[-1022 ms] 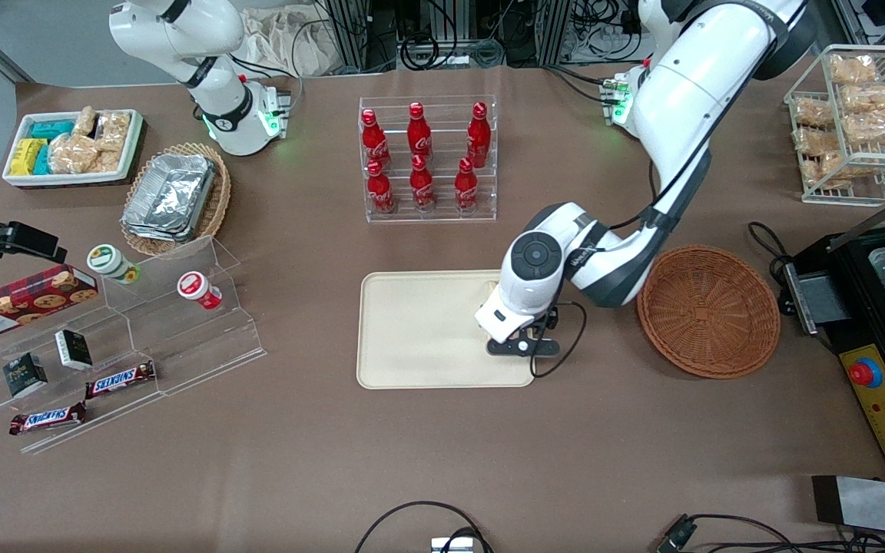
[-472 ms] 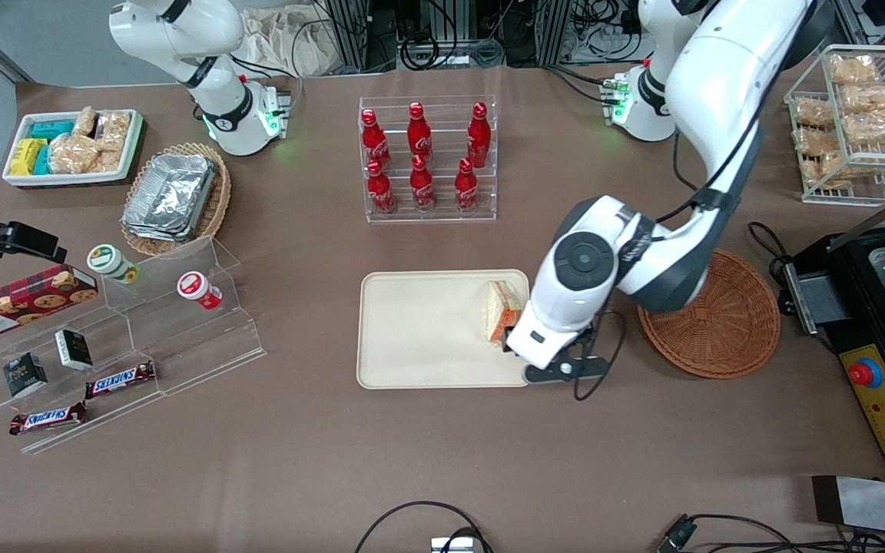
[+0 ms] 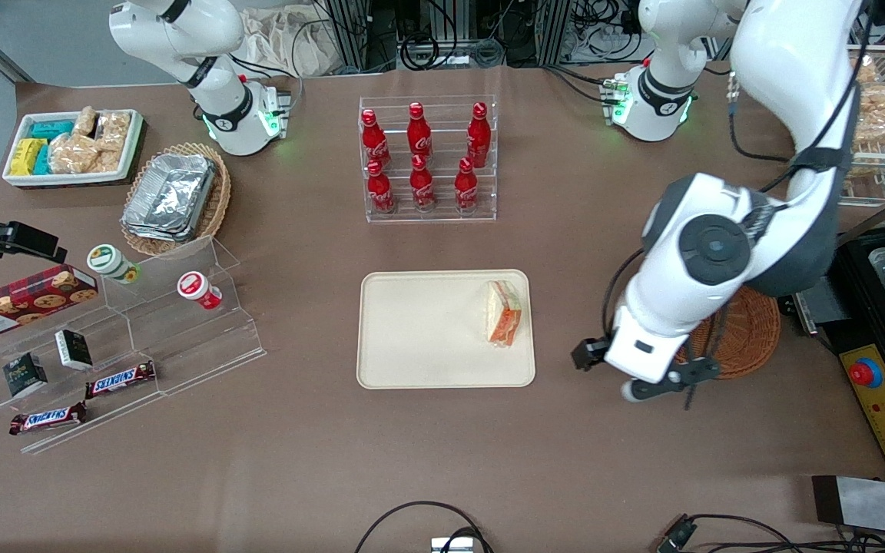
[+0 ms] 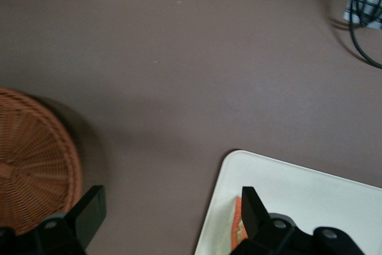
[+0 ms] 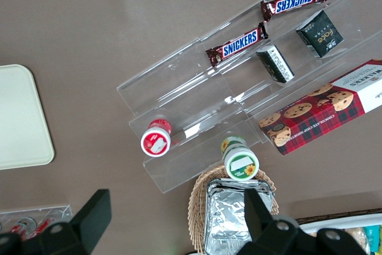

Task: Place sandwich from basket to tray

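The sandwich (image 3: 504,313), a wrapped wedge with orange and green filling, lies on the cream tray (image 3: 427,330) at the tray's end nearest the basket. In the left wrist view a sliver of the sandwich (image 4: 237,226) shows at the tray (image 4: 304,195) edge, beside one finger. The reddish-brown wicker basket (image 3: 754,330) holds nothing where it shows and is largely covered by the arm; the wrist view shows part of the basket (image 4: 33,168). My left gripper (image 3: 590,358) hangs open above bare table between tray and basket, its fingers (image 4: 89,212) holding nothing.
A clear rack of red bottles (image 3: 427,161) stands farther from the camera than the tray. An acrylic shelf with snacks (image 3: 127,338), a foil-container basket (image 3: 174,198) and a white bin (image 3: 74,146) lie toward the parked arm's end. A black machine (image 3: 884,322) flanks the basket.
The gripper let go of the sandwich on the tray, rose and swung away toward the basket. The sandwich, covered one second ago, now lies in plain view.
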Robot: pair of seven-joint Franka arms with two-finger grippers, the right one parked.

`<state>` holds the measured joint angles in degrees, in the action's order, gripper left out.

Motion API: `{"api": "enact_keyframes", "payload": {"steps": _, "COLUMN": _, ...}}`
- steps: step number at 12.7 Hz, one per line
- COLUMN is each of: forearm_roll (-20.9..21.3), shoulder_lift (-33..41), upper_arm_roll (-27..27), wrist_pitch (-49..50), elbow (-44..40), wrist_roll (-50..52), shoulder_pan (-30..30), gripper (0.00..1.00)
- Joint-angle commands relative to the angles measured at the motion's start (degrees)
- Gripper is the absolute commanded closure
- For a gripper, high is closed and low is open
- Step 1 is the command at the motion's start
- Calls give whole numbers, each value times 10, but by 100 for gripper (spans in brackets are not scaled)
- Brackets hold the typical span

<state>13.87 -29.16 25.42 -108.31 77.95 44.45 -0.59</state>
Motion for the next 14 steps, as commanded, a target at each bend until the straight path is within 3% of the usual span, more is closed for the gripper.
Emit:
{"api": "enact_keyframes", "payload": {"steps": 1, "forearm_roll": -9, "shoulder_lift": 22, "upper_arm_roll": 3, "wrist_pitch": 41, "elbow": -1, "wrist_roll": 0, "shoulder_pan": 22, "gripper": 0}}
{"api": "enact_keyframes", "payload": {"steps": 10, "forearm_roll": -10, "shoulder_lift": 60, "upper_arm_roll": -15, "wrist_pitch": 104, "elbow": -15, "wrist_roll": -41, "shoulder_pan": 39, "gripper": 0}}
{"api": "enact_keyframes", "payload": {"steps": 14, "forearm_roll": -90, "shoulder_lift": 120, "upper_arm_roll": -107, "wrist_pitch": 128, "elbow": 8, "wrist_roll": -181, "shoulder_pan": 30, "gripper": 0}}
